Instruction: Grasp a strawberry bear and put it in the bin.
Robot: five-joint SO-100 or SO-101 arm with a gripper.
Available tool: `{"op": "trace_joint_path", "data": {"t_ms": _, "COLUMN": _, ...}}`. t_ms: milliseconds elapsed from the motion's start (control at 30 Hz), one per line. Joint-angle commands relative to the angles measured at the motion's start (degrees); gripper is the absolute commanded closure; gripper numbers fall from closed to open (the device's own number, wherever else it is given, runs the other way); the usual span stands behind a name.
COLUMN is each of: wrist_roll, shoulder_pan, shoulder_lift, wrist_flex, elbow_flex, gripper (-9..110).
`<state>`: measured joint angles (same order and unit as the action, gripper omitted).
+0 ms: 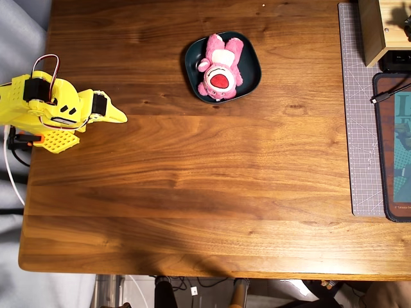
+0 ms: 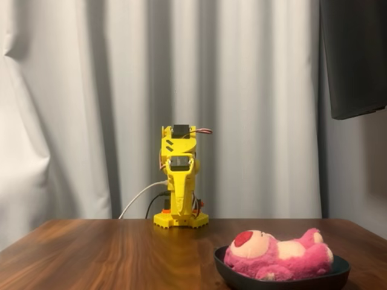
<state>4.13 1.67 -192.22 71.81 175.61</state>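
Overhead only | tool [image 1: 119,117] pressed together | strawberry bear [image 1: 220,67] in bin [image 1: 250,48]

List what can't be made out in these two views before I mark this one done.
- Gripper: open or shut unclear in fixed view, where the folded arm faces the camera.
- Bear: underside hidden by dish rim, fixed view.
- Wooden box: cut off by top-right edge, overhead.

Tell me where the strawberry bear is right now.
In the overhead view the strawberry bear lies inside the bin at upper centre of the table, well right of the yellow arm's hand.
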Motion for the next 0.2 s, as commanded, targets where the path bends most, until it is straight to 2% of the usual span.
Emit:
{"op": "trace_joint_path", "data": {"t_ms": 0, "wrist_roll": -0.4, "shoulder_pan": 0.9, "shoulder_lift": -1.7, "wrist_flex": 0.0, "elbow_flex": -0.4, "gripper": 102}}
{"op": "trace_joint_path", "data": {"t_ms": 167, "wrist_roll": -0.4, "shoulder_pan": 0.9, "shoulder_lift": -1.7, "wrist_flex": 0.0, "elbow_flex": -0.4, "gripper": 102}}
